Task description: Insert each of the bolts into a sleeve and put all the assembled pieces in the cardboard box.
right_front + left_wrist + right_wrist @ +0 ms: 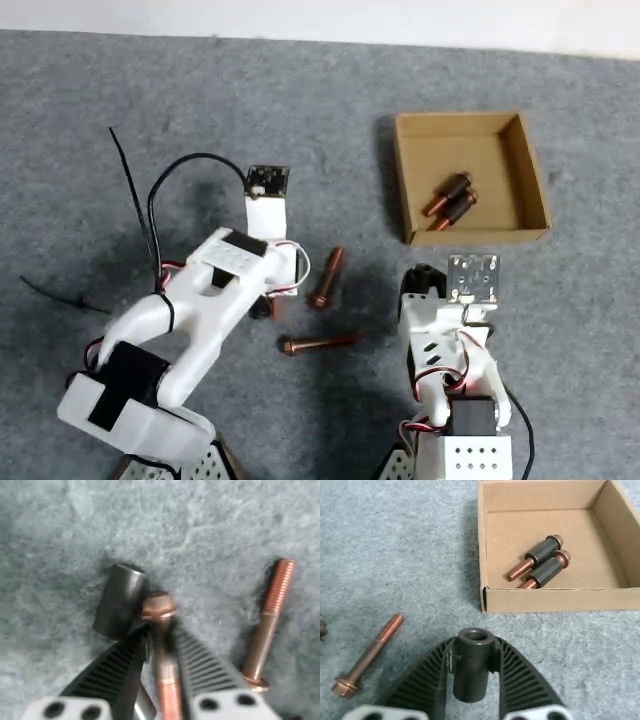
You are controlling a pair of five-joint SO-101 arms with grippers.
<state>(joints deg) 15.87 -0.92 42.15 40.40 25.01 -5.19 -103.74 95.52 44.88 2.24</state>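
My left gripper (158,626) is closing on a copper bolt (160,611). The bolt's flanged head touches the side of a black sleeve (120,601) that lies on the grey mat. A second loose bolt (267,625) lies beside them, and shows as well (327,277) in the high view. A third bolt (318,343) lies crosswise nearer the arms' bases. My right gripper (474,647) is shut on another black sleeve (471,672), held upright with its bore upward, just short of the cardboard box (555,600). Two assembled pieces (540,565) lie in the box.
The cardboard box (405,180) stands at the back right of the grey mat (150,110). Black cables (150,215) loop over the left arm (190,320). Free mat stretches behind and to the left of the arms.
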